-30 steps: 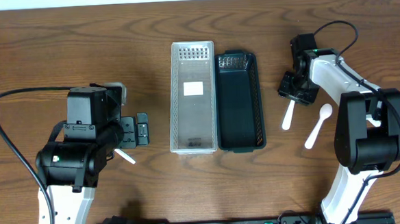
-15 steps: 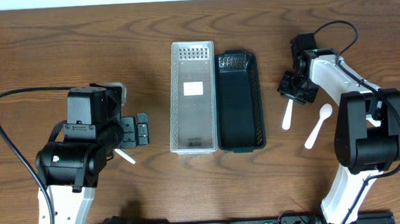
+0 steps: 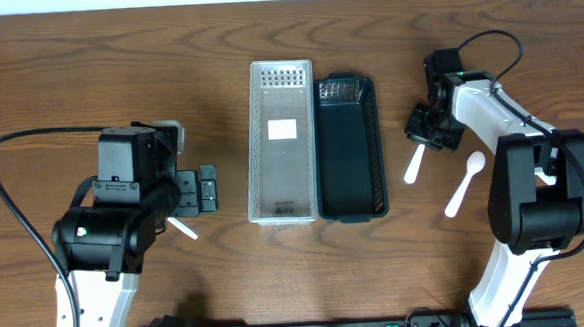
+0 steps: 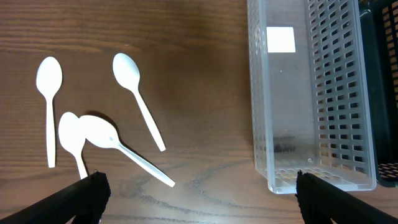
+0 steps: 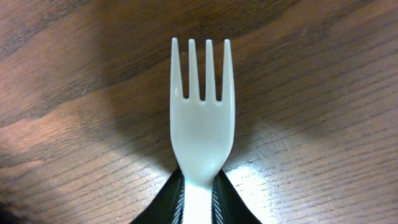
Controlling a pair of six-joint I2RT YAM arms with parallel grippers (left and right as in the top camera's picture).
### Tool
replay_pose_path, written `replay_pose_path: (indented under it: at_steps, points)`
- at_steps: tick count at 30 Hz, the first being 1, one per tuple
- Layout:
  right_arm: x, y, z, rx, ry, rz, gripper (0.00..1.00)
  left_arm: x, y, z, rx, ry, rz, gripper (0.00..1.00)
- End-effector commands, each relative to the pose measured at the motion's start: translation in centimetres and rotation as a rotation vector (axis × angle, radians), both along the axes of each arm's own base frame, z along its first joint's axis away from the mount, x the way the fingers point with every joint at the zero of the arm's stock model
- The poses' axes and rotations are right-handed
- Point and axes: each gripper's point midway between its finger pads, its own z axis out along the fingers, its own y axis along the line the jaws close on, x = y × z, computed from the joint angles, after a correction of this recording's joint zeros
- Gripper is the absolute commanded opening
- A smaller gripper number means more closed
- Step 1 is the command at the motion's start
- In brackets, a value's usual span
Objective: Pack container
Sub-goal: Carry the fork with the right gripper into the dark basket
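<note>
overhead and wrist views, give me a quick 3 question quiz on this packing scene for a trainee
1. True or false: the right gripper is shut on a white fork.
2. How many white spoons lie on the table in the left wrist view? A) two B) four C) six
3. Fill in: seen from overhead, the clear basket stands beside the dark basket, on the ___ arm's side.

Key: 1 true; 2 B; 3 left
</note>
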Motion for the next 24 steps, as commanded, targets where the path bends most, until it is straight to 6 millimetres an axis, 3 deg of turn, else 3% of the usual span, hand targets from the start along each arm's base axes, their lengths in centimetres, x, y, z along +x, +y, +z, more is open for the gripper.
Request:
replay_pose_path:
  at_steps: [1, 7, 10, 14, 19, 21, 24]
  points:
    - [-1.1, 0.4, -1.3, 0.026, 0.041, -0.001, 0.04, 0.1, 0.0, 0.7, 0.004, -0.019, 0.0, 0.98]
    - [-0.6, 0.7, -0.2, 0.034, 0.024, 0.004, 0.01, 0.1, 0.0, 0.7, 0.005, -0.02, 0.0, 0.98]
    - [0.3, 1.1, 2.1, 0.046, -0.018, 0.021, 0.01, 0.1, 0.0, 0.7, 0.005, -0.02, 0.0, 0.98]
    - [2.6, 2.7, 8.6, 0.048, -0.171, 0.117, 0.01, 0.1, 0.0, 0.7, 0.004, -0.019, -0.001, 0.98]
    - [3.4, 7.3, 18.1, 0.05, -0.358, 0.304, 0.01, 0.1, 0.0, 0.7, 0.005, -0.02, 0.0, 0.98]
    - [3.1, 9.5, 20.2, 0.048, -0.398, 0.379, 0.01, 0.1, 0.0, 0.7, 0.005, -0.019, 0.0, 0.98]
    - [2.2, 12.0, 20.5, 0.014, -0.399, 0.456, 0.01, 0.1, 0.0, 0.7, 0.004, -0.019, -0.001, 0.98]
